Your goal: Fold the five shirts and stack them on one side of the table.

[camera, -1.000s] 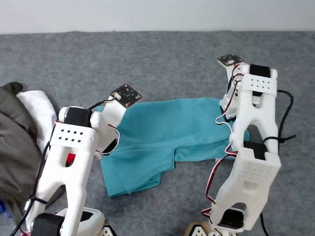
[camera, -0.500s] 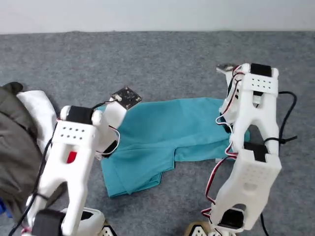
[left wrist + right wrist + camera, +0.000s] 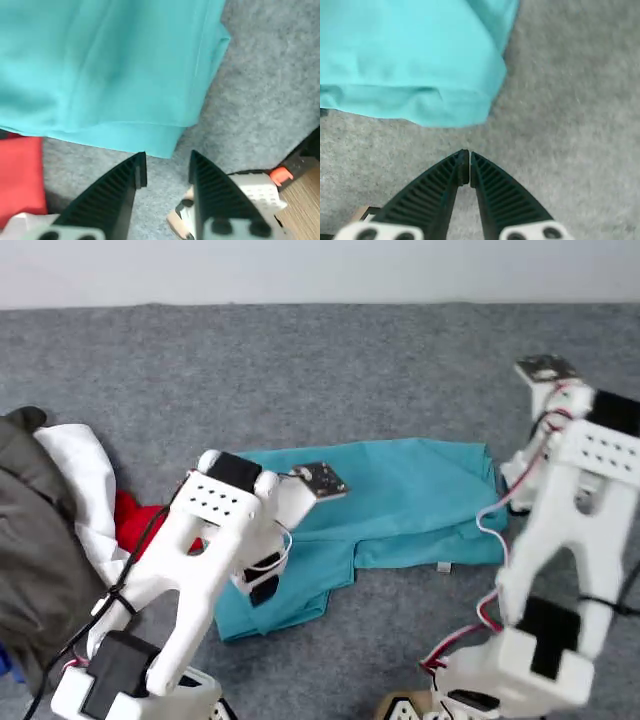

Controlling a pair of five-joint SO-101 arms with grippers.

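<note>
High view: teal shirt [image 3: 400, 490], partly folded, lies mid-frame. My left end effector [image 3: 167, 162] hangs slightly parted and empty by its hem, likely to pinch it; right end effector [image 3: 466, 160] closed, empty, just off the cloth.

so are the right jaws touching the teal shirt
Apart. The right wrist view shows a strip of grey mat between the shut right jaws and the edge of the teal shirt.
</note>
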